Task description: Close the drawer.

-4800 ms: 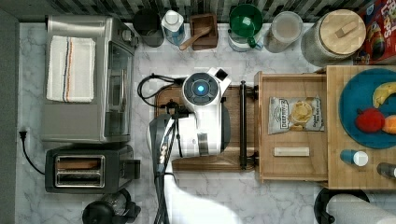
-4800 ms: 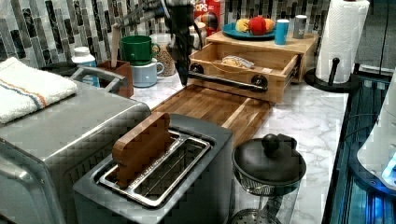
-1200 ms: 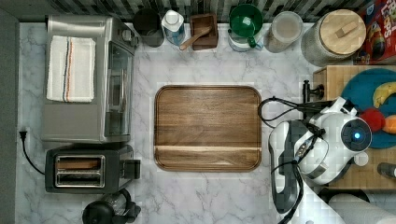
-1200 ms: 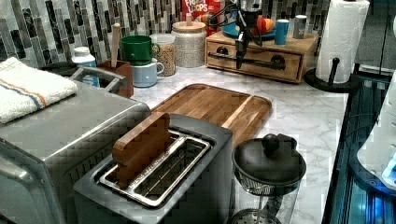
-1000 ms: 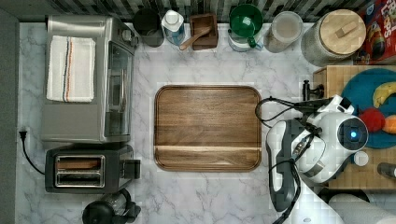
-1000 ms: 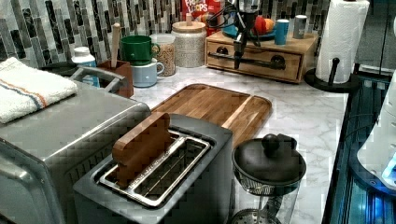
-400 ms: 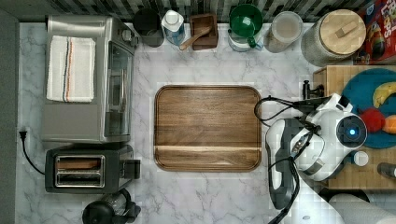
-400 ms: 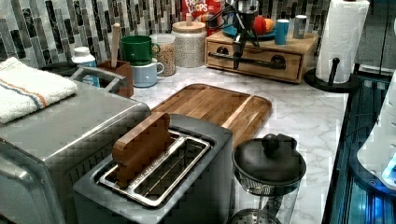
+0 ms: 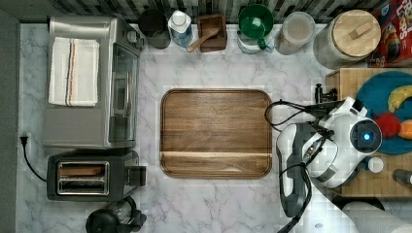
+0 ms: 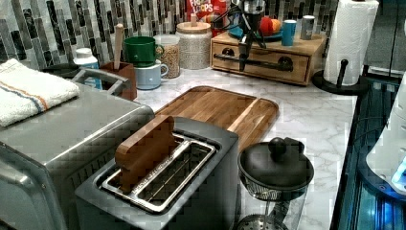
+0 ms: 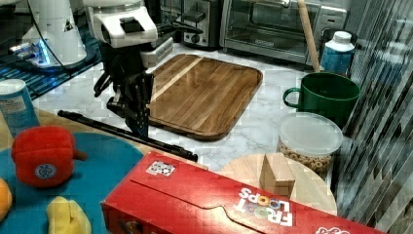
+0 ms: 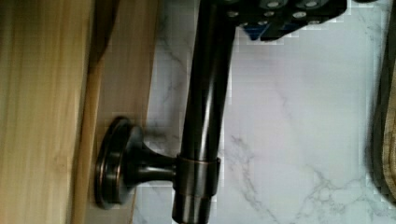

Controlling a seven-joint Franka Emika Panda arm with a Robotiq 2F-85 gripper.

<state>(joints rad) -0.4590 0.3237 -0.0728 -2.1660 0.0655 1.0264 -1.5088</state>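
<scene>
At the pushed-in drawer (image 10: 261, 62), the end effector (image 10: 244, 51) touches its handle (image 10: 268, 61), grip unclear.

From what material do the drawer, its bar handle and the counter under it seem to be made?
The drawer looks like light, unpainted wood: pale grain lines run along its front. Its bar handle seems to be dark metal with a bronze-like sheen; soft highlights run down the rod and post. The counter looks like white marble or an imitation of it, with grey veins on a smooth surface.
</scene>
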